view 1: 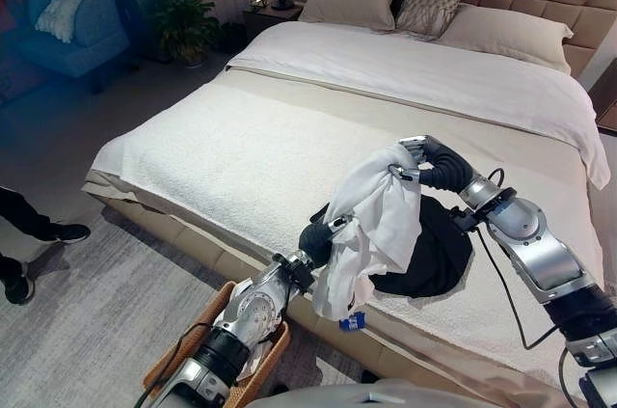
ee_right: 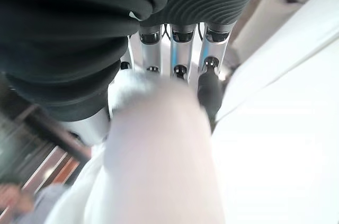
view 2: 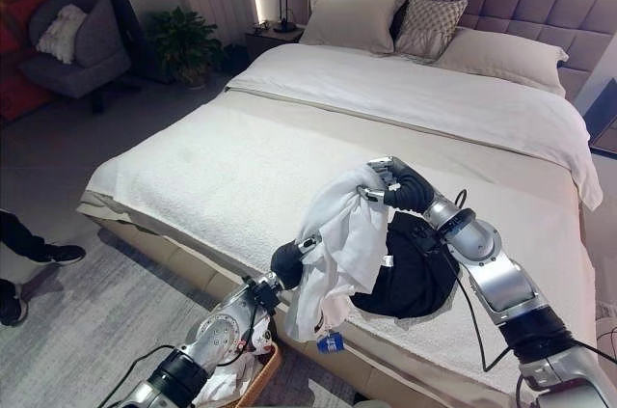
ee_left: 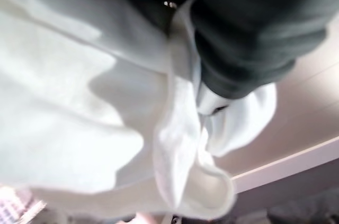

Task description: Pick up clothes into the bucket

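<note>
Holding the white garment (view 1: pixel 371 225) up between both robot hands, right robot hand (view 1: pixel 424 165) curled on it and left robot hand (view 1: pixel 318 242) pinching it, with the wicker bucket (view 1: pixel 169 362) at 7 o'clock and the black garment (view 1: pixel 439 249) left on the bed (view 1: pixel 241 148).

Hidden and cut-off parts

Left hand (view 1: pixel 316 242): fingers partly covered by the white garment (view 1: pixel 371 225), pinching it. Black garment (view 1: pixel 434 249) half covered by the white one. Basket (view 1: pixel 183 355) cut off by the bottom edge and screened by the left arm, contents mostly unseen. Person (view 1: pixel 29 230) at the left edge, only legs and shoes showing. Small blue item (view 1: pixel 353 321) below the white hem, too small to identify.
</note>
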Controlling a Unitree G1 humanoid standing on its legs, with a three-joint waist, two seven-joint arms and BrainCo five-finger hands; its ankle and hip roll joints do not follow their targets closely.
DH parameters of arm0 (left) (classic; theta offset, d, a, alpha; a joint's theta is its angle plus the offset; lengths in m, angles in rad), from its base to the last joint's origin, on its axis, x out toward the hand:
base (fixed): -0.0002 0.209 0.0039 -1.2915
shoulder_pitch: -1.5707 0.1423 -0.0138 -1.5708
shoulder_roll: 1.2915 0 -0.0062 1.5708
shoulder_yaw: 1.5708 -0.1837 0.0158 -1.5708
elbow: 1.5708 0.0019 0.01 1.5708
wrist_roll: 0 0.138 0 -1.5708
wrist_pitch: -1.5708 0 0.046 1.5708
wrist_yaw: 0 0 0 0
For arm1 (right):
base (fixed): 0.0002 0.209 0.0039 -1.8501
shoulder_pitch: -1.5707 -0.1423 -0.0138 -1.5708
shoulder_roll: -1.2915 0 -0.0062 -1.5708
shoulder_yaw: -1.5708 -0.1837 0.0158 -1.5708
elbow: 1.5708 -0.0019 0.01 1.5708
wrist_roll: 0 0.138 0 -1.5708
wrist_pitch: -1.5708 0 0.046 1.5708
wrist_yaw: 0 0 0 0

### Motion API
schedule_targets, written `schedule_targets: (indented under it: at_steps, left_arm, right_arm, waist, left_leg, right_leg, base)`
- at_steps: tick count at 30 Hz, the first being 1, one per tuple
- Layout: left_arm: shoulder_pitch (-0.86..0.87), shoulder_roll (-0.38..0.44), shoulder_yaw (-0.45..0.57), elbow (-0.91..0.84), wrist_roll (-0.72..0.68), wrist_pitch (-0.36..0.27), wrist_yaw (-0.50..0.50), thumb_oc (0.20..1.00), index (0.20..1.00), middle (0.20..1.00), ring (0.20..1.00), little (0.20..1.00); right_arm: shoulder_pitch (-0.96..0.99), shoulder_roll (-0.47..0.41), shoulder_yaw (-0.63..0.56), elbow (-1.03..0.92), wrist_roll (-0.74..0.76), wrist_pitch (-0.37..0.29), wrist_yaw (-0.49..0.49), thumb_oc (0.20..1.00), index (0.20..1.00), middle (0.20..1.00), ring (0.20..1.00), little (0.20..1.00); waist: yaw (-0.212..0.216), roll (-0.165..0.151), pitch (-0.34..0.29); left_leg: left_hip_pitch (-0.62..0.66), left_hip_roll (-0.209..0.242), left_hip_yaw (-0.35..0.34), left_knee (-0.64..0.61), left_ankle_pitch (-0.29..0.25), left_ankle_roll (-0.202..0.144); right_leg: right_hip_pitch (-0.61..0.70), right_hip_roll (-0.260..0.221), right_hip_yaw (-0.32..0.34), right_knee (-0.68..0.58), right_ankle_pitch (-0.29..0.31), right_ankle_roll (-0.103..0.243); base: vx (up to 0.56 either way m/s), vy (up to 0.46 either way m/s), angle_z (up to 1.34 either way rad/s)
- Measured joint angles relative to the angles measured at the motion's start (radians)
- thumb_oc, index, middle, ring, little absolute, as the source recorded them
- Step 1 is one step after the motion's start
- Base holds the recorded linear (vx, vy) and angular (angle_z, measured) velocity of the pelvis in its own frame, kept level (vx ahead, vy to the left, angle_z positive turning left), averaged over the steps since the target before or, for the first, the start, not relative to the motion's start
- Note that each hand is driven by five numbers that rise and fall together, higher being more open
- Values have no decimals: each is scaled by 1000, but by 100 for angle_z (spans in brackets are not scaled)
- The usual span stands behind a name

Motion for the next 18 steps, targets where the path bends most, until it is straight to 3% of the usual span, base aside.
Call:
schedule_targets:
  at_steps: [7, 12, 18]
  left_arm:
    - [78, 29, 137, 2, 2, -41, 25, 200, 200, 200, 200, 200]
    - [98, 70, 238, -3, 36, -124, 72, 200, 200, 200, 200, 200]
    - [133, 133, 375, -55, 259, -215, 136, 200, 200, 200, 200, 200]
  right_arm:
    - [99, 97, -156, 110, -21, 4, -75, 1000, 1000, 1000, 1000, 1000]
    - [205, 158, -184, 203, -48, 8, -107, 1000, 1000, 1000, 1000, 1000]
    - [309, 249, -230, 445, -76, 9, -157, 1000, 1000, 1000, 1000, 1000]
  waist:
    - [2, 2, 11]
    - [4, 5, 29]
    - [7, 3, 70]
  left_leg:
    - [-4, 0, 0, 0, 1, -2]
    - [-12, -2, -2, 0, 1, -2]
    - [-21, -1, -1, 0, 1, -2]
  right_leg:
    - [-4, 0, -1, 0, -1, 0]
    - [-11, -1, -2, 0, -1, 0]
    - [-20, -1, -1, 0, -1, 0]
  base:
    - [0, 0, 0]
    - [0, 0, 0]
    - [-53, 14, 0]
